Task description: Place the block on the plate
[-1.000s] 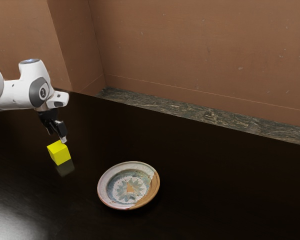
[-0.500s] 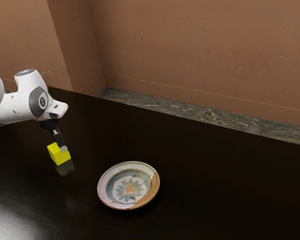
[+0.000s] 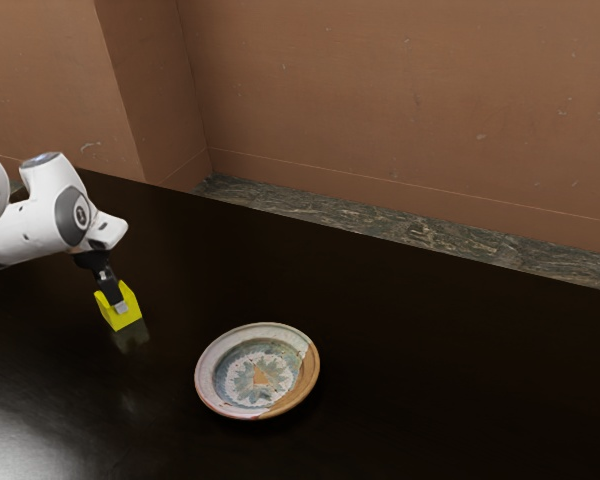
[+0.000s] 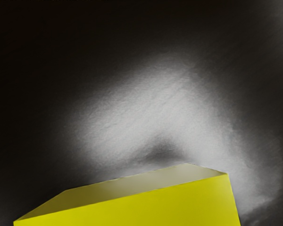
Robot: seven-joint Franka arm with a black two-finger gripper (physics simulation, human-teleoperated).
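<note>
Gripper (image 3: 117, 304) is down at the yellow block (image 3: 129, 317), overlapping its upper part in the exterior view. Jaws: can't tell whether they stand wide, narrow or gripping the block. Block sits on the dark glossy surface (image 3: 400, 370), toward the exterior view's left, well in from the slanted far edge; its dull reflection shows right under it. Wrist view has the block just under the hand, one bright yellow face and one duller greyish face, pale glare on the surface around it and a darker patch just beside. Plate (image 3: 261, 372) lies upright on the same surface, apart from the block, toward the exterior view's right of it and closer to that camera, also well in from the far edge. Inside of plate is bare: grey-green and white petal pattern, orange-brown centre, rim pale with a tan-brown section on the exterior view's right. So the block is off the plate. White arm (image 3: 42, 217) comes in from the exterior view's left, grey joint cover, hand angled down. Past the far edge: mottled stone floor strip (image 3: 410, 232), then brown wall (image 3: 400, 100).
</note>
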